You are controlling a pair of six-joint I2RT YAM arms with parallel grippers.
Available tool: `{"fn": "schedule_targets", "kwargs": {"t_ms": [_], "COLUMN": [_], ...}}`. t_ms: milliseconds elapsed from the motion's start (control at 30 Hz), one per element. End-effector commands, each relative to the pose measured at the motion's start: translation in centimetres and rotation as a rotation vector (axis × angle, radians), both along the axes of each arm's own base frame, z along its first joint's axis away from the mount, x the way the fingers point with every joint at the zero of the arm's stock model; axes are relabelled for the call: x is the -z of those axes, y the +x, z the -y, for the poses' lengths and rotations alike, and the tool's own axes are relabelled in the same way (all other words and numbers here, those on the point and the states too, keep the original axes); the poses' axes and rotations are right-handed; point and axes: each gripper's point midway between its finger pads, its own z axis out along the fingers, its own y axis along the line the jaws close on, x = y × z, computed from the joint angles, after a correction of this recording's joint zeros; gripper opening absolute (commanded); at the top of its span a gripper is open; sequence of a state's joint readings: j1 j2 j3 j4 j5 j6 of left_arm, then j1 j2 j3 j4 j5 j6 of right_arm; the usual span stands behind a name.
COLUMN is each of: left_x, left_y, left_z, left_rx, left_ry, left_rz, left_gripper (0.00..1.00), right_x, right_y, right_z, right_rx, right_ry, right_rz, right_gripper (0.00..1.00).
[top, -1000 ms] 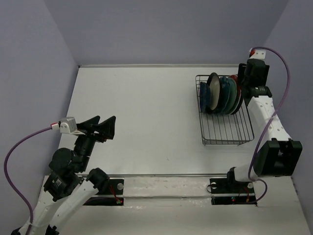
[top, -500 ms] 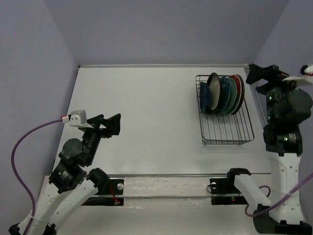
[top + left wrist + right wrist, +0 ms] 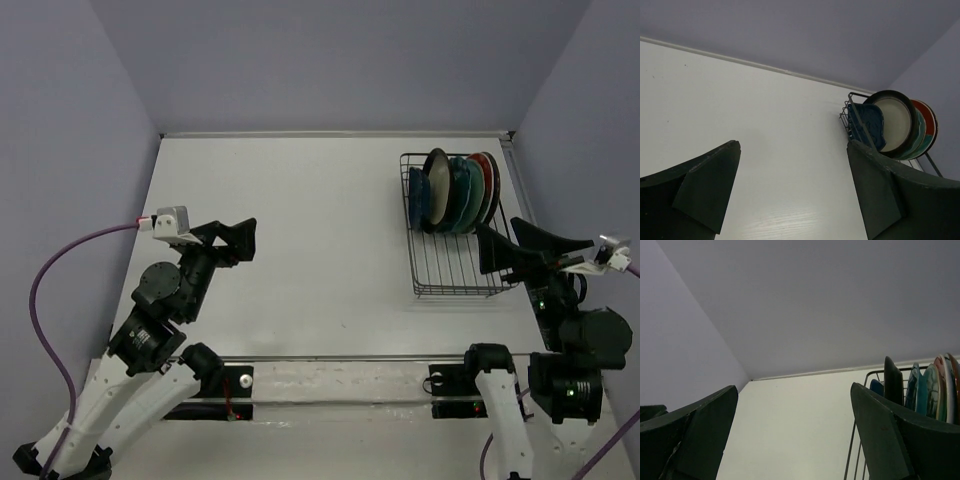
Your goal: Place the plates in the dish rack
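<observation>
Left claw [image 3: 247,240] and right claw [image 3: 497,231] both agape and empty, plates [image 3: 460,190] upright in dish rack [image 3: 466,268].

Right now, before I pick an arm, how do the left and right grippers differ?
Left gripper hangs over bare table on the left, well away from the dish rack; right gripper sits by the rack's near right corner. The left wrist camera sees the plates partly face-on from across the table; the right wrist camera sees them edge-on and closer. Shared: both are open and empty.
</observation>
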State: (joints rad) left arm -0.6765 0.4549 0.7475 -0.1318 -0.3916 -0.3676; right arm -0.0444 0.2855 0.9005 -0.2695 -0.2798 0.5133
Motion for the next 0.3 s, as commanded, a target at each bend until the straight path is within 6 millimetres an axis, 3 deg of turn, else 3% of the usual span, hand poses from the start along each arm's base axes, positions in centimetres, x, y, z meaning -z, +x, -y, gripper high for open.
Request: {"fn": "schedule_targets", "kwargs": {"t_ms": [0, 267], "left_x": [-3.3, -4.7], "left_y": [-0.2, -0.9], "left_z": [-0.5, 0.8], "left_rx": [-0.021, 0.067], "left_ry": [-0.127, -0.158], "left_rz": [0.102, 0.134], "left_gripper": [0.99, 0.99], "right_x": [0.8, 0.6], "right_y": [-1.4, -2.2], "right_z": [0.1, 1.1], "right_rx": [0.017, 0.080], "right_ry": [-0.051, -0.080], "right_rz": [0.004, 0.001], "right_gripper": [1.00, 1.00]}}
